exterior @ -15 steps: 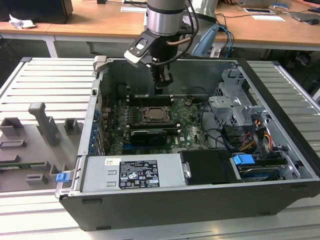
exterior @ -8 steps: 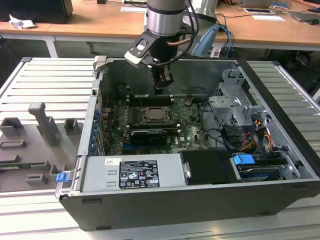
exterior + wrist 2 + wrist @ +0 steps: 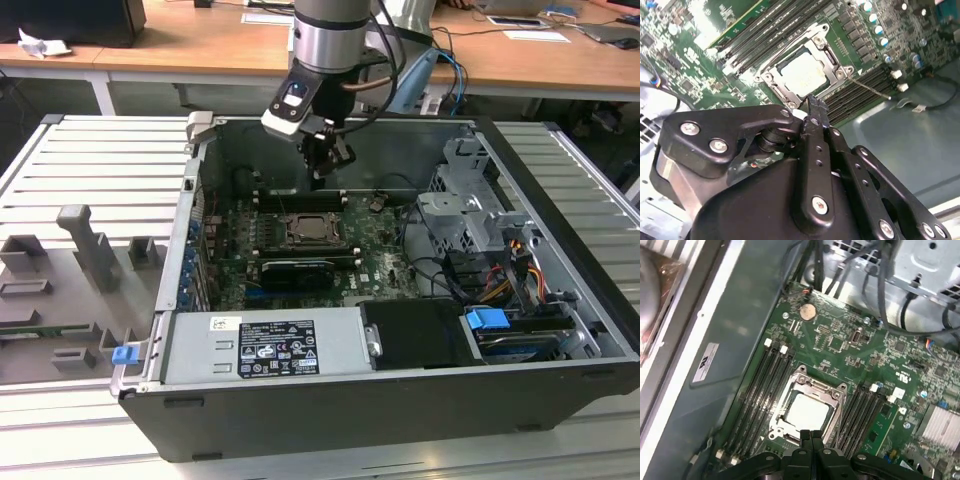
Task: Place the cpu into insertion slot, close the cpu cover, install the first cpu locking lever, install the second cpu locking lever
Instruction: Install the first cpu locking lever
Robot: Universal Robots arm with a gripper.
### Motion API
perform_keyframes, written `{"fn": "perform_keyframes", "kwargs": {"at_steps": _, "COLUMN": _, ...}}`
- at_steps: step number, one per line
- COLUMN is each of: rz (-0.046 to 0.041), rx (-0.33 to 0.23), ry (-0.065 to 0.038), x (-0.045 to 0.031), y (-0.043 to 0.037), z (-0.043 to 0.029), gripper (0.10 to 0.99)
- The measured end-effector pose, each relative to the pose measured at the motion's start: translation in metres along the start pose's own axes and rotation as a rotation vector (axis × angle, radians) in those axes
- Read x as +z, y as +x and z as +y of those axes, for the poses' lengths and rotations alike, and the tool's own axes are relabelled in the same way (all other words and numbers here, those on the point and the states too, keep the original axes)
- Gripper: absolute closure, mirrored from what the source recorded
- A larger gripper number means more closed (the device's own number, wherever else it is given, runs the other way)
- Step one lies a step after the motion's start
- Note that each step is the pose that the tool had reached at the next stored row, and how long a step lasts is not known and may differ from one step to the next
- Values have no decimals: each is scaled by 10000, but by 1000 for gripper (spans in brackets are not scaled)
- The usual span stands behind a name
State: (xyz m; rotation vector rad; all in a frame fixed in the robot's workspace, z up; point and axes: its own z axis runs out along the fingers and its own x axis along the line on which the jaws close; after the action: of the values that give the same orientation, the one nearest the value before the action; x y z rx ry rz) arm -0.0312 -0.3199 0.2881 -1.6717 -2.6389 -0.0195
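Observation:
The cpu point(image 3: 802, 75) lies flat in the insertion slot point(image 3: 316, 232) on the green board, its pale metal top showing. The cpu cover point(image 3: 836, 401), a silver-grey frame, lies down around the cpu point(image 3: 807, 412) with the chip visible through its window. A thin metal lever rod point(image 3: 871, 88) runs out from one corner of the socket over the memory slots. My gripper point(image 3: 326, 168) hangs above the far edge of the socket, a little off the board. Its black fingertips point(image 3: 812, 436) are pressed together with nothing between them.
The board sits inside an open black computer case point(image 3: 560, 300). Black memory slots point(image 3: 765, 385) flank the socket on both sides. A long black card point(image 3: 300, 268) lies in front of the socket, a drive cage with cables point(image 3: 470, 210) at the exterior view's right, and a power supply point(image 3: 270, 345) in front.

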Motion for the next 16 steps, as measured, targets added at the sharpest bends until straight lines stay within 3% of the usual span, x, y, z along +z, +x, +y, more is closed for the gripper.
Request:
{"fn": "perform_keyframes", "kwargs": {"at_steps": 10, "rz": 3, "rx": -2102, "ry": 45, "x": 7, "y": 0, "z": 0, "gripper": 980}}
{"fn": "perform_keyframes", "kwargs": {"at_steps": 16, "rz": 4, "rx": -3636, "ry": 78, "x": 16, "y": 0, "z": 0, "gripper": 980}}
